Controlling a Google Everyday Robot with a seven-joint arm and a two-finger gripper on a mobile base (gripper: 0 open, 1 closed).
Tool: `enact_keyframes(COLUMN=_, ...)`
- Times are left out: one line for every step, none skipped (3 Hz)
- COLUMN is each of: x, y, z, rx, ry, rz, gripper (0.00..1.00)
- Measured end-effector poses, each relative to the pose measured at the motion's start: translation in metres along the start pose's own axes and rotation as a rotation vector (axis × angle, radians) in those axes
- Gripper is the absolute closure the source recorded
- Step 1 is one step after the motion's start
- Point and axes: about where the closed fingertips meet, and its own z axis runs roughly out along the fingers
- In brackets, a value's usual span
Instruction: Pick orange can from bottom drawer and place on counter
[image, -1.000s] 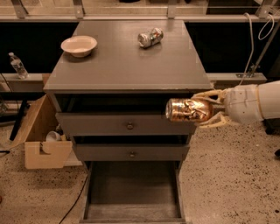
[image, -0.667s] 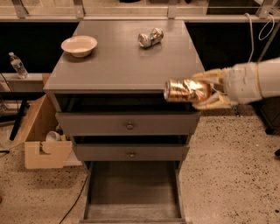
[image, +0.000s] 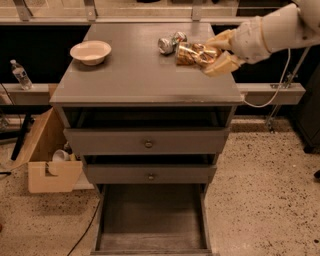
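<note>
My gripper (image: 210, 55) is pinching the orange can (image: 190, 54) sideways over the counter (image: 135, 75) toward its two o'clock corner, with the silver can (image: 169, 42) just beside it at eleven o'clock. I am judging it best to lower gently, clear of that neighbour, before releasing.

Speckled terrazzo floor (image: 260, 200), cardboard box (image: 47, 160) left, water bottle (image: 21, 75) on ledge (image: 35, 94)

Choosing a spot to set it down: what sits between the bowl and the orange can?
In the camera view, a silver can lies between the bowl and the orange can, which the gripper holds beside that silver can.
</note>
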Motion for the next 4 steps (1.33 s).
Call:
enact_keyframes(x=0.011, y=-0.043, z=0.042, rx=-0.002, ry=0.022, rz=0.136, gripper=1.00)
enact_keyframes(x=0.008, y=-0.057, z=0.079, rx=-0.047, ry=0.017, rz=0.184, gripper=1.00)
enact_keyframes(x=0.014, y=-0.056, z=0.113, rx=-0.098, ry=0.030, rz=0.232, gripper=0.81)
enact_keyframes(x=0.022, y=-0.053, z=0.136, rx=-0.132, ry=0.032, rz=0.274, gripper=0.57)
